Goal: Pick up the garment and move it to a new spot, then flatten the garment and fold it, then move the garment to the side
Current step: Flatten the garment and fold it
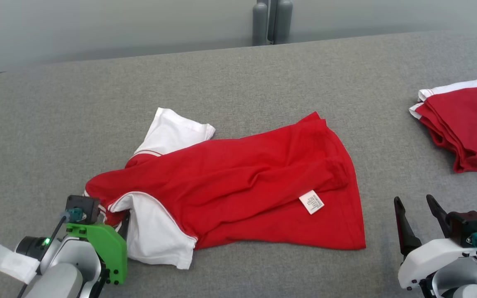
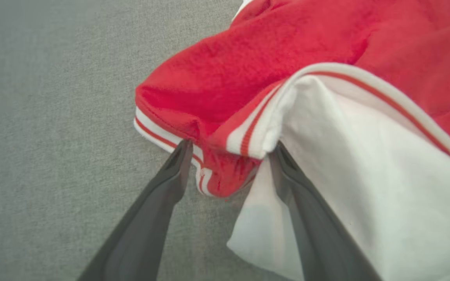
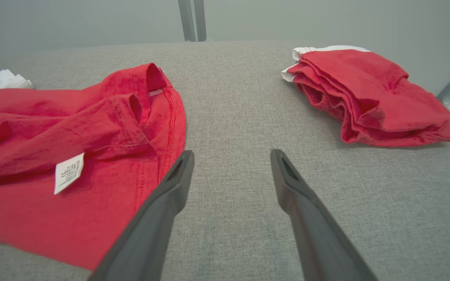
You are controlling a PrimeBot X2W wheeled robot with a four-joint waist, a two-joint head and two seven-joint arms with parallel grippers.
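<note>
Our left hand (image 2: 231, 156) stands wide, with the striped collar of the garment (image 1: 242, 182) bunched between its fingers (image 2: 158, 203) but not yet pinched. Our right hand (image 1: 416, 207) is spread and empty, just off the hem. We judge the task barely begun: the red-and-white garment lies crumpled in the middle of the desk (image 1: 238, 70), neither flattened nor folded. A folded red pile (image 1: 466, 124) occupies the right side, limiting where we set it.

The left gripper (image 2: 229, 148) and the right gripper (image 1: 413, 199) each have two long dark grey fingers (image 3: 158, 210); behind the left one sit a bright green bracket (image 1: 102, 244) with black screws (image 1: 115, 282), a black box (image 1: 83, 205) with a teal plug (image 1: 75, 215) and a green light (image 1: 47, 241), behind the right one a white shell (image 1: 437, 252).
</note>
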